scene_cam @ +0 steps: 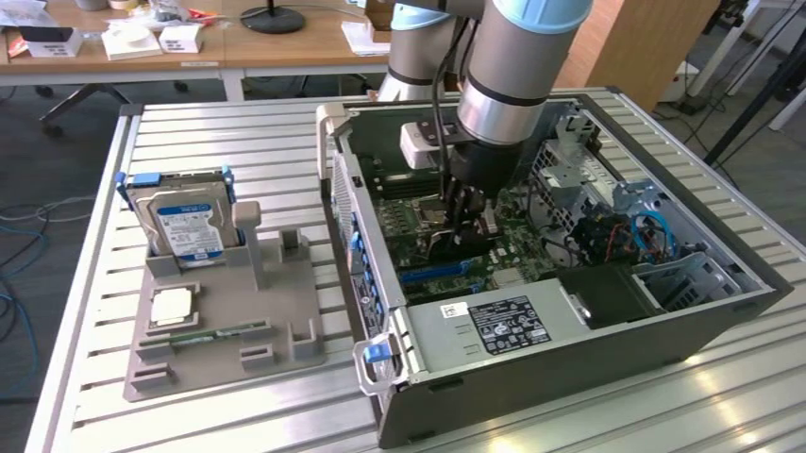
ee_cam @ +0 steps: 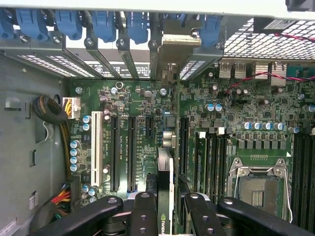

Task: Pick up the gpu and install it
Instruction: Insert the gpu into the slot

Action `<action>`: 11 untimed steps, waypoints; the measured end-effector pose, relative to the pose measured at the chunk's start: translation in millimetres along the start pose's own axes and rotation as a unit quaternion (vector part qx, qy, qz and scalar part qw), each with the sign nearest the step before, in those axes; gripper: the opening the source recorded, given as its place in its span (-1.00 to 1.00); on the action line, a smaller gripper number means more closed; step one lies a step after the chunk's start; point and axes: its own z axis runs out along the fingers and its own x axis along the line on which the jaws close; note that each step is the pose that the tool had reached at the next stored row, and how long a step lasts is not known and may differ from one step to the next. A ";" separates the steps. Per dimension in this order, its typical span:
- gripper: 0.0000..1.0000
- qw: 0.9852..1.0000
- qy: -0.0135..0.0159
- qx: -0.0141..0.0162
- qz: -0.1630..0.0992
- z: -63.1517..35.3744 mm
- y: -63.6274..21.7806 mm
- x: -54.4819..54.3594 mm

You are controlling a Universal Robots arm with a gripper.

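My gripper (scene_cam: 461, 219) reaches down into the open computer case (scene_cam: 705, 311), shut on the gpu (scene_cam: 454, 247). In the wrist view the gpu (ee_cam: 166, 169) stands on edge, a thin dark card with a green logo, between the two black fingers (ee_cam: 145, 211). The gripper (ee_cam: 167, 216) clamps it from both sides. The card's metal bracket (ee_cam: 172, 48) points at the rear slot openings. The card hangs over the green motherboard (ee_cam: 236, 105), among the long black expansion slots (ee_cam: 132, 152). I cannot tell whether its edge touches a slot.
A grey parts holder (scene_cam: 221, 321) lies at the exterior view's left on the slatted table (scene_cam: 226, 142), carrying a silver hard drive (scene_cam: 189, 225), a processor chip (scene_cam: 170, 304) and a memory stick (scene_cam: 208, 332). Inside the case are the power supply (scene_cam: 504, 326), blue slot latches (ee_cam: 103, 22) and an empty CPU socket (ee_cam: 258, 184).
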 end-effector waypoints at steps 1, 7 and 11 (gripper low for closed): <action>-0.47 1.000 0.000 0.000 0.000 0.0 0.1 0.0; -0.47 1.000 0.000 0.000 0.000 0.0 1.0 0.0; -0.47 1.000 0.000 0.000 0.000 0.1 2.1 0.0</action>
